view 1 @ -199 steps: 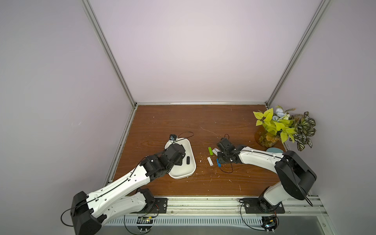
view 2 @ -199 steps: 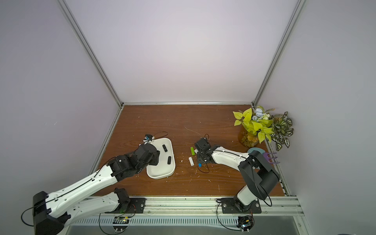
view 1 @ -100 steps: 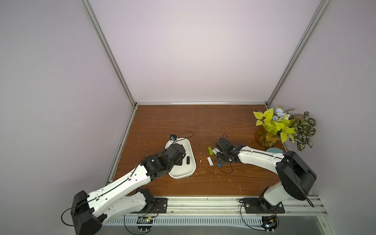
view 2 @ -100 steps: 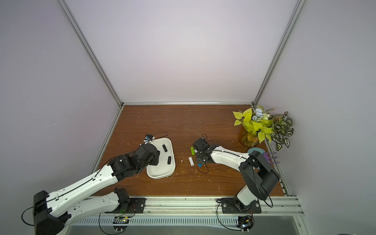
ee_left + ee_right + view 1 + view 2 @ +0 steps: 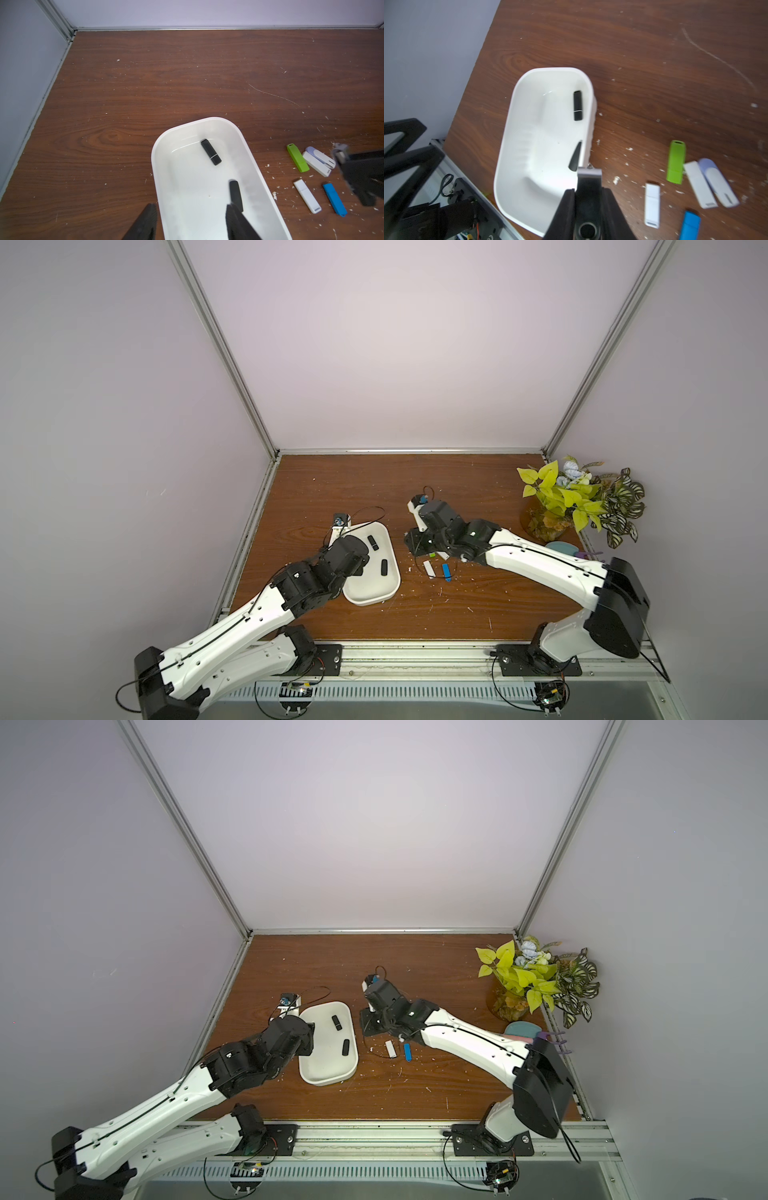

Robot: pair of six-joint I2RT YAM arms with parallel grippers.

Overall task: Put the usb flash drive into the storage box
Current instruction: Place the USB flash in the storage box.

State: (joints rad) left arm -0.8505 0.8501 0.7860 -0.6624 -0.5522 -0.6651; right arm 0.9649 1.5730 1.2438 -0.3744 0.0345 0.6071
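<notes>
USB flash drive [image 5: 589,174] clamped in right hand [image 5: 588,190]; left hand [image 5: 191,206] part-open over storage box [image 5: 182,178].

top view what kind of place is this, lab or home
Probably a robot test cell: a left arm and right arm bolted to a metal rail, blank walls boxing in a wooden table.

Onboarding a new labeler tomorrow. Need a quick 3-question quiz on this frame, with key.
1. How many drives lie inside the storage box?
2. True or false: the right gripper is empty.
3. The left gripper is: A) shut on a drive B) open, its jaws straddling the storage box's wall C) out of view.

Key:
1. Two black drives.
2. False: it is shut on a black and silver drive.
3. B.
</notes>
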